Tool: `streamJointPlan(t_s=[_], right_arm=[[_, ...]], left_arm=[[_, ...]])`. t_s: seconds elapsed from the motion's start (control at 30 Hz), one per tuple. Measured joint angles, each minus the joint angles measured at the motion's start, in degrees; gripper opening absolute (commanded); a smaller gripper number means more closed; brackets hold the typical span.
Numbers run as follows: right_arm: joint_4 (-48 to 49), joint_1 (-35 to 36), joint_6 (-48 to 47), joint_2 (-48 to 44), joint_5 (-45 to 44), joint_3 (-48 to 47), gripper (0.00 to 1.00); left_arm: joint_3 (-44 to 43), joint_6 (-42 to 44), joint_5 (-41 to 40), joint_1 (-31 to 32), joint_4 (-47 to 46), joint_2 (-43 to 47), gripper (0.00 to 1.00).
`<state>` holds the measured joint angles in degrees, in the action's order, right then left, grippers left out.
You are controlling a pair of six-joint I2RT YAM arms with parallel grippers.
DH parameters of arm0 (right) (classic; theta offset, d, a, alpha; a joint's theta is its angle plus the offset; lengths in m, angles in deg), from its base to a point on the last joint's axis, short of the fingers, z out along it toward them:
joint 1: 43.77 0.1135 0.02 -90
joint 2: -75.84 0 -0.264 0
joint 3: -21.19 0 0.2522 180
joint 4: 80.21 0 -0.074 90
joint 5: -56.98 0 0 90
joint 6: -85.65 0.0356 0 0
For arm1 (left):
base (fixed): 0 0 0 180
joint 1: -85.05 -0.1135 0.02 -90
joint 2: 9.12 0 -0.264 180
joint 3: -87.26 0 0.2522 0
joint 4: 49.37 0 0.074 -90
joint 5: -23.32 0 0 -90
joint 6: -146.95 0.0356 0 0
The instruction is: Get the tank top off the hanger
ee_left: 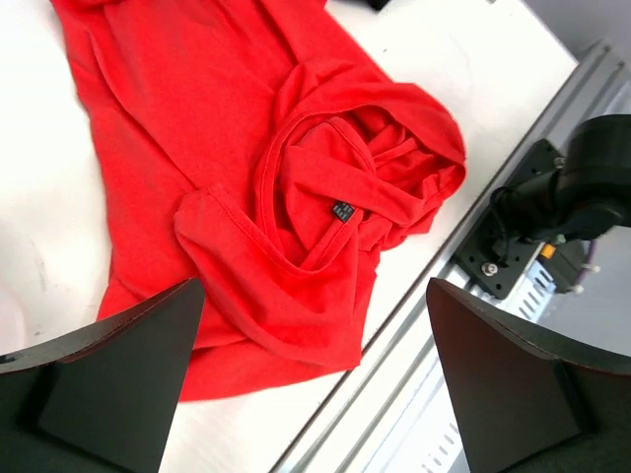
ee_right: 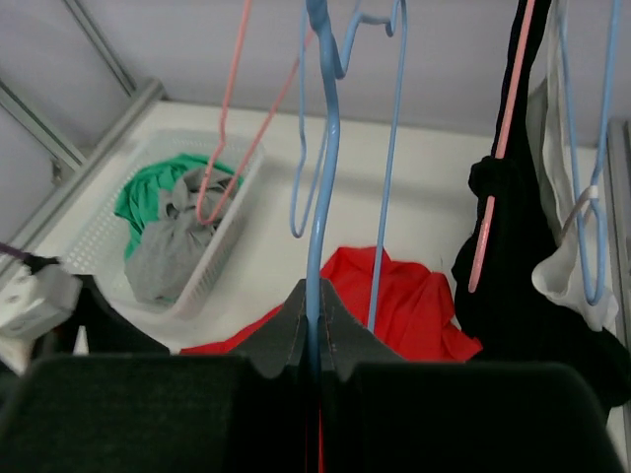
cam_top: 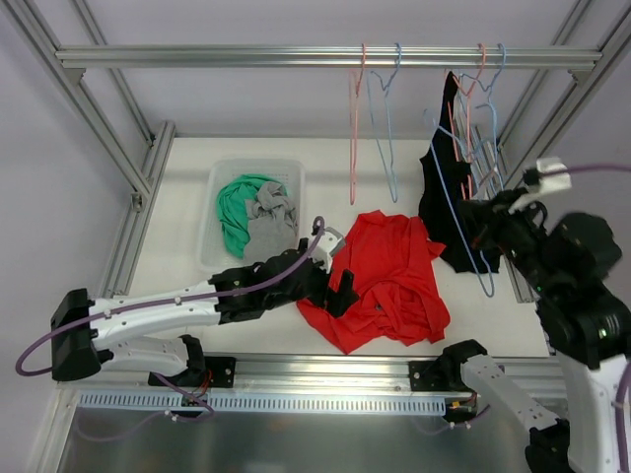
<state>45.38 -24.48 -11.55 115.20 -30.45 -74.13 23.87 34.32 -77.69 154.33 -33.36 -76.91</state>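
Already off its hanger: tank top flat on the worktop

The red tank top [cam_top: 389, 281] lies crumpled on the white worktop [cam_top: 182, 197], near the front edge and between the two arms. In the left wrist view its neckline and straps are folded over one another, and a small dark label shows inside the collar. No hanger is threaded through it.

The left hand [cam_top: 342, 292] sits at the garment's left edge with its fingers [ee_left: 118, 384] spread wide apart and nothing between them. Red cloth and bare worktop show in the gap.

The right hand [ee_right: 315, 340] is raised at the right side and clamped tight on the wire of a blue hanger [ee_right: 328, 148], which rises straight up from between the fingers. Whether its hook rests on the rail [cam_top: 246, 56] cannot be told.

A black garment [cam_top: 439, 197] hangs from the rail just beside the right hand. A pink hanger [cam_top: 353, 138] and a second, pale blue one [cam_top: 386, 138] hang bare farther left. A clear basket [cam_top: 210, 227] at the back left holds a green garment [cam_top: 234, 212] and a grey one [cam_top: 268, 227].
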Motion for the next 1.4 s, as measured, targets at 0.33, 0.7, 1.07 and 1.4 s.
streamJointPlan(t_s=[0.33, 0.7, 1.07, 1.4], right_arm=[[-0.98, 0.0, -0.83, 23.1, -0.87, -12.48, 0.0], [2.97, -0.7, -1.22, 40.35, -1.09, -28.22, 0.0], [6.8, -1.57, 1.73, 45.7, 1.53, -21.35, 0.0], [10.01, -1.95, 3.72, 40.3, 2.25, -14.73, 1.0]], left_arm=[[2.84, 0.96, 0.61, 0.0, 3.98, 12.92, 0.99], [6.82, 0.92, 1.97, 0.0, 6.67, 13.51, 0.99], [6.8, 0.79, 3.1, 0.0, 6.67, 11.1, 0.99], [-2.91, 0.24, 0.42, 0.0, 6.75, -2.89, 0.99]])
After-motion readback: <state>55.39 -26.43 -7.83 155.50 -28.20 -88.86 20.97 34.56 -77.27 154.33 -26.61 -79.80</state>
